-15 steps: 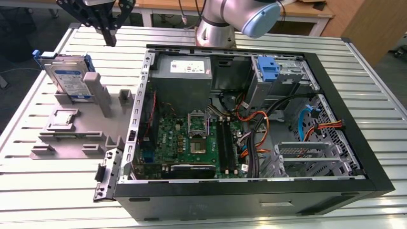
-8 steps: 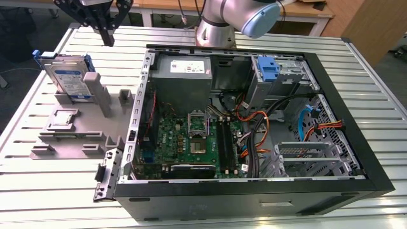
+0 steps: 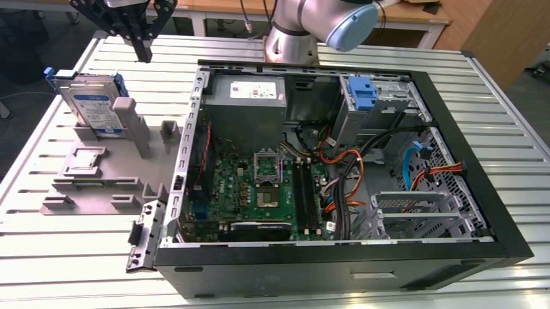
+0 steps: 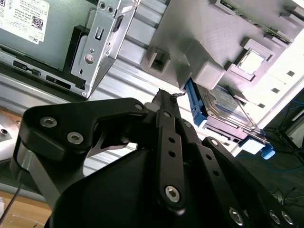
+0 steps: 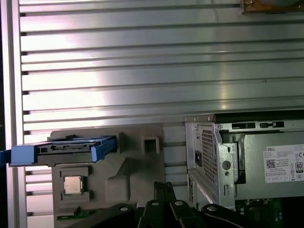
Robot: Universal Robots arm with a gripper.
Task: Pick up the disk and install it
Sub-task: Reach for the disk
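The slatted desk (image 3: pixel 516 96) carries an open computer case (image 3: pixel 275 278) and a grey holder (image 3: pixel 103 187). The disk (image 3: pixel 93 103) stands upright in that holder, near the end effector (image 3: pixel 145 58) but lower and untouched. The end effector's fingers are pressed together, holding nothing.

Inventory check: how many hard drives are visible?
1. The disk stands on edge in the grey holder, on the exterior view's left of the computer case; others could be hidden inside it.

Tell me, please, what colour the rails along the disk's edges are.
Blue. The rails framing the disk show best in the first wrist view.
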